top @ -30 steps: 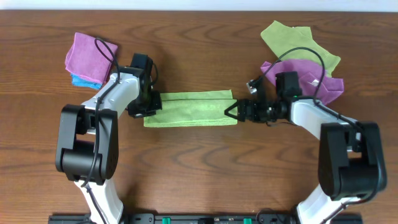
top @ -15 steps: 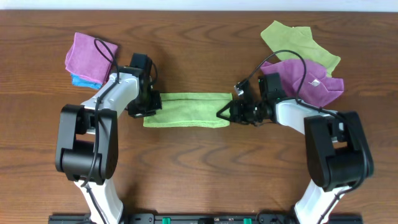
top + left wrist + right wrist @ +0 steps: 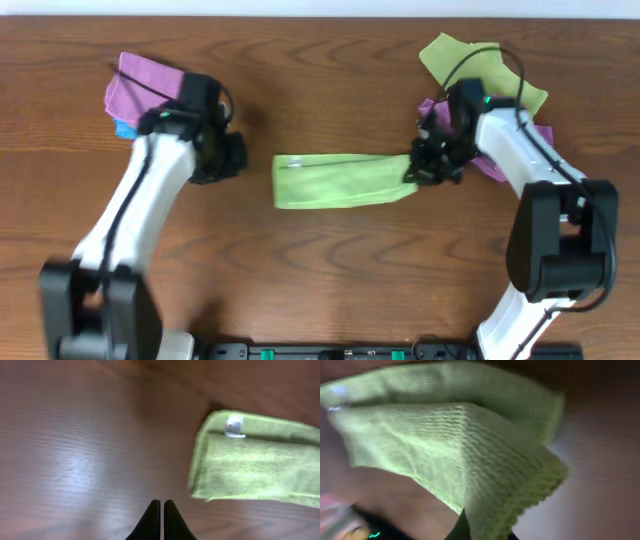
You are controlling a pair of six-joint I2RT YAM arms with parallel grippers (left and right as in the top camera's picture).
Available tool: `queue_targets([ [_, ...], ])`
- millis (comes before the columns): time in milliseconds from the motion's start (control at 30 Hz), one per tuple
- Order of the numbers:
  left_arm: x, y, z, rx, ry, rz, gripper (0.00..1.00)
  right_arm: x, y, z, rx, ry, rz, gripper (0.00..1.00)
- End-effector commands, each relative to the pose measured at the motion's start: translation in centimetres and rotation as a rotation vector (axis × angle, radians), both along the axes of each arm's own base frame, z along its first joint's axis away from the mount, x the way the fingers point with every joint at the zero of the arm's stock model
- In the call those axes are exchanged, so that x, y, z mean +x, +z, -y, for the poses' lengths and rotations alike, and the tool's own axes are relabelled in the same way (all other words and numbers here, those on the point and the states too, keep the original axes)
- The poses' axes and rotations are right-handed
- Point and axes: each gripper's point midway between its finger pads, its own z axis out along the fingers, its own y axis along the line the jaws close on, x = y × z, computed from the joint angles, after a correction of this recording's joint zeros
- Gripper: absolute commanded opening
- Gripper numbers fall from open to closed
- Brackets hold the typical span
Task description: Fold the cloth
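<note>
Cloth folded to a long strip; the end-to-end fold was judged outstanding.
Overhead: the cloth (image 3: 340,180) lay mid-table (image 3: 320,270), its right end pinched by the right end effector (image 3: 420,170). The left end effector (image 3: 226,160) stood apart from the left edge, bare wood between. A purple cloth (image 3: 510,140) lay just behind the right arm. Left wrist: fingers (image 3: 156,515) pressed together, empty, the tag (image 3: 234,425) corner ahead. Right wrist: the pinched end appeared lifted.

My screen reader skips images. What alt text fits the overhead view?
A lime-green cloth, folded into a long strip, lies centre frame with the right gripper gripping its right end. The left gripper is apart from it, near a purple cloth.
</note>
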Motion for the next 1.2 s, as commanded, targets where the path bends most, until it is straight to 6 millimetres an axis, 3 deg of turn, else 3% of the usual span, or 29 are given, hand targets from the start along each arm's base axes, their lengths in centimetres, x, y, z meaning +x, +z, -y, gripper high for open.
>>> queue_targets([
  [0, -0.9, 3.2, -0.3, -0.013, 0.006, 0.075, 0.06, 1.8, 2.0, 6.2, -0.378, 0.012, 0.063, 0.01],
  [100, -1.9, 5.4, -0.5, -0.019, 0.006, 0.124, 0.06, 2.2, 3.6, 7.3, -0.537, 0.005, 0.078, 0.02],
  [167, -2.5, 6.7, -0.5, -0.024, 0.006, 0.154, 0.06, 2.3, 3.8, 6.2, -0.573, 0.039, 0.099, 0.01],
  [300, -3.7, 8.7, -0.7, -0.031, 0.006, 0.205, 0.06, 2.6, 3.4, 1.0, -0.607, 0.170, 0.184, 0.02],
  [367, -4.3, 9.5, -0.8, -0.034, 0.006, 0.227, 0.06, 2.7, 3.0, -3.0, -0.639, 0.274, 0.263, 0.02],
  [533, -5.5, 10.3, -0.9, -0.033, 0.003, 0.233, 0.06, 1.6, 0.4, -8.5, -0.647, 0.419, 0.302, 0.01],
  [667, -6.0, 10.3, -1.0, -0.032, 0.003, 0.223, 0.06, 0.7, -1.6, -9.7, -0.650, 0.449, 0.268, 0.01],
  [967, -6.0, 10.3, -1.0, -0.032, 0.003, 0.223, 0.06, -0.5, -2.4, -12.4, -0.488, 0.452, 0.223, 0.01],
  [1033, -6.0, 10.3, -1.0, -0.032, 0.003, 0.223, 0.06, -1.4, -2.5, -14.9, -0.353, 0.457, 0.201, 0.08],
  [1067, -6.0, 10.3, -1.0, -0.032, 0.003, 0.223, 0.06, -1.9, -2.4, -16.2, -0.280, 0.461, 0.188, 0.17],
  [1100, -6.0, 10.3, -1.0, -0.032, 0.003, 0.223, 0.06, -2.5, -2.2, -17.7, -0.194, 0.466, 0.172, 0.36],
  [1167, -6.0, 10.3, -1.0, -0.032, 0.003, 0.223, 0.06, -3.2, -1.6, -20.0, -0.051, 0.476, 0.152, 0.48],
])
